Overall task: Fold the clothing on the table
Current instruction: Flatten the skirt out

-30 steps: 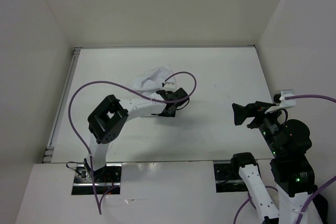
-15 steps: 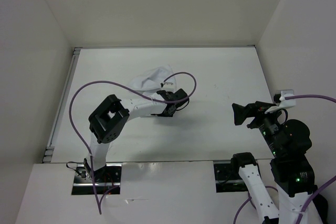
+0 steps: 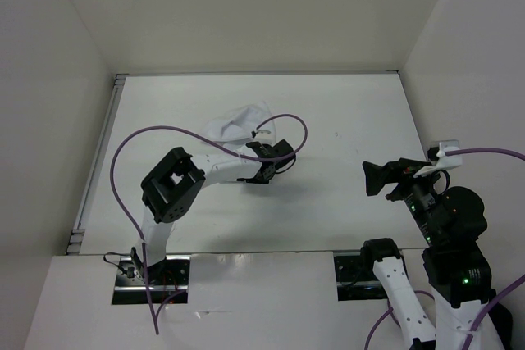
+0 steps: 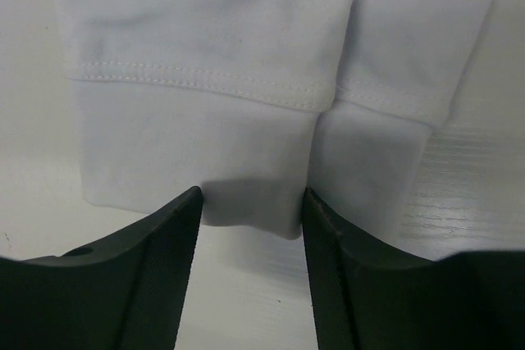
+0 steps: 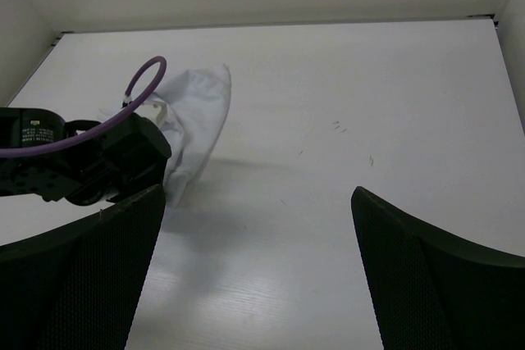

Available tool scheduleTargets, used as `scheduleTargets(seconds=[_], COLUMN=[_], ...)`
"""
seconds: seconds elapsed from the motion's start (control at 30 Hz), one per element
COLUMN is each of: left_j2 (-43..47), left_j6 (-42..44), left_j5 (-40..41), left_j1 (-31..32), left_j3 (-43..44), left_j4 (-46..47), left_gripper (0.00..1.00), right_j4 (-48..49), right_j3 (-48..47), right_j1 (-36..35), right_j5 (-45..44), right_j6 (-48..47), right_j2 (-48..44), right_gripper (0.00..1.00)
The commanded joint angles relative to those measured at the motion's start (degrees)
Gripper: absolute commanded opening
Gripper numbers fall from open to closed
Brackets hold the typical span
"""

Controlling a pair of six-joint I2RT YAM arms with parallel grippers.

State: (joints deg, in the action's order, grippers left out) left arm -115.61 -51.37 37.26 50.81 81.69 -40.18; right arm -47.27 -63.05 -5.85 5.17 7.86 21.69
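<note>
The clothing [image 3: 238,119] is a small crumpled white garment lying on the table [image 3: 353,112] left of centre. My left gripper [image 3: 251,148] sits low at its near edge. In the left wrist view the stitched hem [image 4: 205,79] fills the top, and a folded corner of the clothing [image 4: 254,202] hangs right at the gap between the black fingertips [image 4: 184,206]; the left gripper [image 4: 250,196] is open, with the clothing's edge between its fingers. My right gripper [image 3: 373,178] hovers wide open at the right, far from the clothing [image 5: 197,116], with nothing in it [image 5: 258,194].
A purple cable [image 3: 289,120] arcs over the left wrist beside the garment. White wall panels close in the table on three sides, and a metal strip [image 3: 97,157] runs along its left edge. Faint dark specks [image 5: 336,126] mark the tabletop.
The left gripper has crept slightly toward the garment's edge and its jaws have narrowed a little. The right arm has not moved.
</note>
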Motion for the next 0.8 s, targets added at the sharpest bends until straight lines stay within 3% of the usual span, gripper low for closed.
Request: scheduleTargets(seconds=[0.0, 0.1, 0.43, 0.57, 0.67, 0.77], left_j2=[0.83, 1.35, -1.46, 0.21, 1.62, 1.62], left_j6=[-0.22, 0.57, 0.57, 1.8, 4.53, 5.23], left_j5=[1.07, 0.54, 0.01, -1.47, -4.9, -8.42], left_j1=[0.35, 0.35, 0.35, 0.35, 0.35, 0.35], left_j3=[1.89, 1.89, 2.51, 2.51, 1.81, 3.82], left_j4=[-0.6, -0.07, -0.07, 1.94, 4.93, 5.64], left_gripper=[0.58, 0.49, 0.48, 0.29, 0.0, 0.0], right_j4=[0.68, 0.68, 0.68, 0.68, 0.68, 0.68], right_j3=[-0.32, -0.32, -0.32, -0.32, -0.32, -0.32], right_j1=[0.05, 0.05, 0.05, 0.05, 0.05, 0.05], right_j5=[-0.34, -0.34, -0.34, -0.34, -0.86, -0.86], right_j6=[0.23, 0.23, 0.23, 0.23, 0.23, 0.23], right_j2=[-0.34, -0.34, -0.34, -0.86, -0.86, -1.39], right_gripper=[0.98, 0.98, 0.98, 0.98, 0.98, 0.98])
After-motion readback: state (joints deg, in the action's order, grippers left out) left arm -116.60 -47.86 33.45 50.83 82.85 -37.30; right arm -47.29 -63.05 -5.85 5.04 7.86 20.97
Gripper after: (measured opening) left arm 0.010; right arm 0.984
